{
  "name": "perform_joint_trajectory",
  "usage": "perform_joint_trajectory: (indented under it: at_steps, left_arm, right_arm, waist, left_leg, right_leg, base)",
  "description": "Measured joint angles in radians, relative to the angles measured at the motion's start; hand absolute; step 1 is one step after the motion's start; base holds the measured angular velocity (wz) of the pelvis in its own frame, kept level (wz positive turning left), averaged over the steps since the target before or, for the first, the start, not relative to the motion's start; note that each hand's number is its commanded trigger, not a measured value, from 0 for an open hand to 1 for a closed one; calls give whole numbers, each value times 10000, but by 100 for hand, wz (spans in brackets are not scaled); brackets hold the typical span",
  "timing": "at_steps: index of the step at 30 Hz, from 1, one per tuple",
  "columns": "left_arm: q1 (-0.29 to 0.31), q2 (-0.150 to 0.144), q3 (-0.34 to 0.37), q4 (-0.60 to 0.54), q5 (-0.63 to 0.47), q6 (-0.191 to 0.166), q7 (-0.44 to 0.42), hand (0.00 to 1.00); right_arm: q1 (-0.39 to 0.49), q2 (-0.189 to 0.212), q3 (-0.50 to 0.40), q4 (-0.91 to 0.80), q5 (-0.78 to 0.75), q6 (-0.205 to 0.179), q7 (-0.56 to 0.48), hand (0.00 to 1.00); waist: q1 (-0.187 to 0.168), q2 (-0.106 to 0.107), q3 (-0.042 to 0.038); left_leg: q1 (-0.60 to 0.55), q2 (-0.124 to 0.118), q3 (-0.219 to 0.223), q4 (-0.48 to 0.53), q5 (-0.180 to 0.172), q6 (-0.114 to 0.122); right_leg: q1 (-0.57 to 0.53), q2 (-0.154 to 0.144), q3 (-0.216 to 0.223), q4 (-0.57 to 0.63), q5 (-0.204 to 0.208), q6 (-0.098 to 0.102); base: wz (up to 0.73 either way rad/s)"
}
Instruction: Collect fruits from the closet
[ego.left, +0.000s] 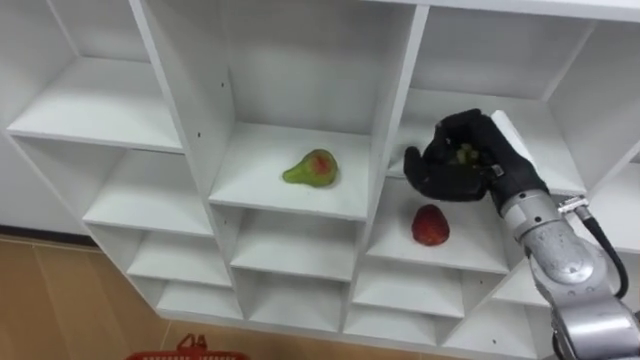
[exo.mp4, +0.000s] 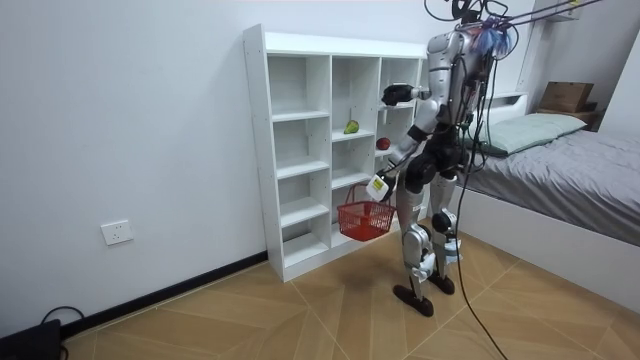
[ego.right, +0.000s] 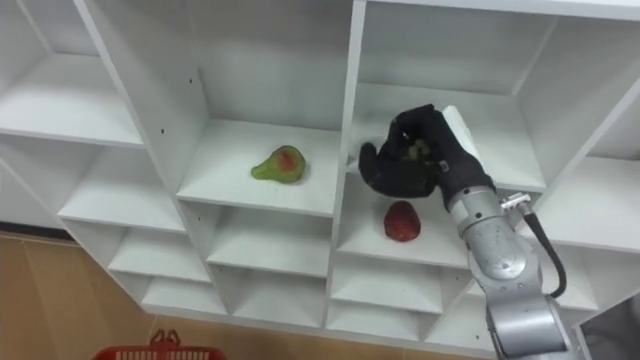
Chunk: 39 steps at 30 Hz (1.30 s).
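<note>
White closet, red basket — greenish pear, perhaps

black right hand, silver forearm

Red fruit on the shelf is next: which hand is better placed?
Right. The right hand hovers just above the red fruit in the same shelf column, though its fingers are curled round a small green fruit that must go first. The left hand is down low at the red basket.

Greenish thing largely hidden inside robot hand
</note>
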<state>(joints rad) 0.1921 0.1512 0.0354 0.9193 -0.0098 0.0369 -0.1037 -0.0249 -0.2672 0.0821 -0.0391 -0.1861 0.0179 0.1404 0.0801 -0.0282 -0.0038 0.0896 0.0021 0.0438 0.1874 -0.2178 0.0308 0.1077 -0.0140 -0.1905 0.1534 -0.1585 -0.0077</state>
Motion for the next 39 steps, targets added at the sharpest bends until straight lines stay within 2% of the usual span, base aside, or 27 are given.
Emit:
perform_joint_trajectory:
  at_steps: [6, 10, 13, 15, 21, 24, 28, 31, 35, 39]
  left_arm:
    - [-483, -227, -346, -46, 6, -36, -111, 100]
    - [-589, -264, -496, -505, 25, -75, -132, 100]
    - [-836, -261, -667, -938, 24, -78, -61, 100]
    - [-1250, -295, -838, -963, -7, -170, 92, 100]
    - [-2100, -310, -1537, -957, -491, -186, 113, 100]
    - [-2240, -295, -1905, -1055, -772, -290, 77, 100]
    - [-2254, -308, -2050, -1236, -745, -336, 10, 100]
    - [-2322, -322, -2060, -1268, -776, -337, -163, 100]
    - [-2599, -389, -2200, -1363, -773, -421, -321, 100]
    - [-2704, -440, -2512, -1363, -782, -539, -415, 100]
  right_arm:
    - [205, 391, 634, -164, -118, 7, 764, 100]
    - [451, 567, 858, -115, -305, 8, 1024, 100]
    - [487, 681, 1116, 476, -302, -44, 1025, 100]
    - [430, 752, 1277, 1511, -281, -70, 1026, 100]
    - [237, 769, 1851, 3082, -154, 35, 1007, 100]
    - [223, 771, 2079, 3525, -134, 35, 993, 100]
    - [228, 834, 2238, 3834, -147, -31, 977, 100]
    - [0, 983, 2251, 4478, -136, -70, 846, 100]
    - [-387, 1213, 2318, 5556, -117, -98, 454, 100]
    - [-981, 1412, 2389, 7019, -64, -385, 138, 100]
  waist:
    - [-60, 64, 46]
    - [-53, 60, 81]
    - [-206, 18, 121]
    - [-187, -37, 155]
    - [-179, -103, 171]
    - [-174, -114, 165]
    - [-189, -104, 156]
    - [-182, -45, 166]
    - [-197, 155, 174]
    - [-215, 354, 193]
  left_leg:
    - [-14, 10, 77, 5, -1, 2]
    - [-185, 23, 98, 29, -1, 3]
    - [-407, 10, 84, 168, 1, 5]
    - [-460, 15, 74, 175, 7, 13]
    - [-802, 6, 112, 217, 33, 38]
    - [-825, 4, 112, 211, 33, 40]
    - [-1142, 8, 106, 298, 35, 40]
    - [-1482, 15, 98, 422, 35, 40]
    - [-1831, 14, 78, 520, 49, 55]
    - [-1829, 16, 74, 505, 59, 52]
  right_leg:
    - [-85, -4, 148, 62, 4, -3]
    - [-287, -5, 191, 182, 4, -3]
    - [-414, -26, 115, 189, 7, -8]
    - [-469, -27, 100, 215, 6, -8]
    - [-911, -53, 130, 350, 8, -10]
    - [-990, -59, 122, 347, 8, -9]
    - [-1264, -130, 77, 346, 9, -12]
    - [-1556, -140, 88, 367, 32, -39]
    - [-1845, -171, -27, 399, 52, -59]
    - [-1894, -173, -18, 491, 50, -56]
  base:
    - [-5]
    - [-1]
    - [8]
    - [3]
    - [-4]
    - [0]
    - [0]
    - [0]
    - [3]
    - [1]
